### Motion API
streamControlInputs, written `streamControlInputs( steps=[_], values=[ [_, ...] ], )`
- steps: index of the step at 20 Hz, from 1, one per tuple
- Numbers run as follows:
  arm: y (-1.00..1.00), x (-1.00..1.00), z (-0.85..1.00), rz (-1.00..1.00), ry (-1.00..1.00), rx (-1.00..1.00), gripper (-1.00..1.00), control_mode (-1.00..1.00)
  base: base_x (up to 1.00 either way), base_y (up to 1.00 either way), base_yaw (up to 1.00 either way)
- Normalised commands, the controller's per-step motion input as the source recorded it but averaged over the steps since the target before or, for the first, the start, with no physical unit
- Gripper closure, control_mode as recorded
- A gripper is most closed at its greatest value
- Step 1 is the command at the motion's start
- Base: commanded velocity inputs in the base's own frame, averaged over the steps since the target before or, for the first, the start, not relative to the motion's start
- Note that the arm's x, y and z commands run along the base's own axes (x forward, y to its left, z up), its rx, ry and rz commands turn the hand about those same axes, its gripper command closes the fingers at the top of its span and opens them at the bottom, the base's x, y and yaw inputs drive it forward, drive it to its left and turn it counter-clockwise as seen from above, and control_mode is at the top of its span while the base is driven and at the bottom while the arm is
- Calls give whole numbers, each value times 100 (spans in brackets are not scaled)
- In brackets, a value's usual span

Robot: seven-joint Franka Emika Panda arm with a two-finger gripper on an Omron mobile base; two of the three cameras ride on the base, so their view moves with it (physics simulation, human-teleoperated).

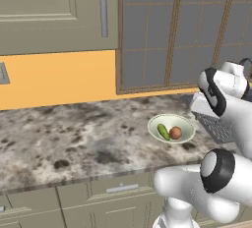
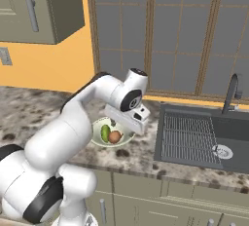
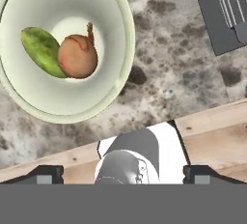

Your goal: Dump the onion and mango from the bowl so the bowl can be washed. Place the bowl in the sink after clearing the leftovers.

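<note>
Nearest you in the hand view, the gripper [image 3: 123,174] shows its two small dark fingertips [image 3: 47,174] set far apart at the bottom edge, jaws spread wide and holding nothing. Just beyond them you see the wide, shallow, pale greenish-white bowl [image 3: 112,6] standing upright on the speckled grey stone table [image 3: 178,73], near its front edge. Inside the bowl, the small round reddish-brown onion [image 3: 77,56] lies touching the smooth green oblong mango [image 3: 41,51]; the two rest side by side near the bowl's middle.

From the left base view you find the bowl [image 1: 183,120] on the table [image 1: 74,138], with the mango [image 1: 163,132] to the left of the onion [image 1: 175,133]. From the right base view the white arm bends over the bowl [image 2: 97,126], with the hand hanging above its right rim; the mango [image 2: 105,132] and the onion [image 2: 115,137] lie in it.

The large dark grey rectangular sink [image 2: 194,110] sits in the table to the right of the bowl, apart from it. It carries a ribbed wire rack [image 2: 186,137], a round silver drain [image 2: 222,151] and a slim dark faucet [image 2: 232,91] behind.
</note>
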Motion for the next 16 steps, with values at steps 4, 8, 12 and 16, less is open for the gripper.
streamControlInputs(
  steps=[4,8,12,16],
  values=[
    [-10,0,-60,-8,-7,14,-100,-100,0,0,0],
    [0,4,-7,0,0,4,-100,-100,0,0,0],
    [0,10,-41,0,0,16,-100,-100,0,0,0],
    [0,16,-29,0,0,8,-100,-100,0,0,0]
  ],
)
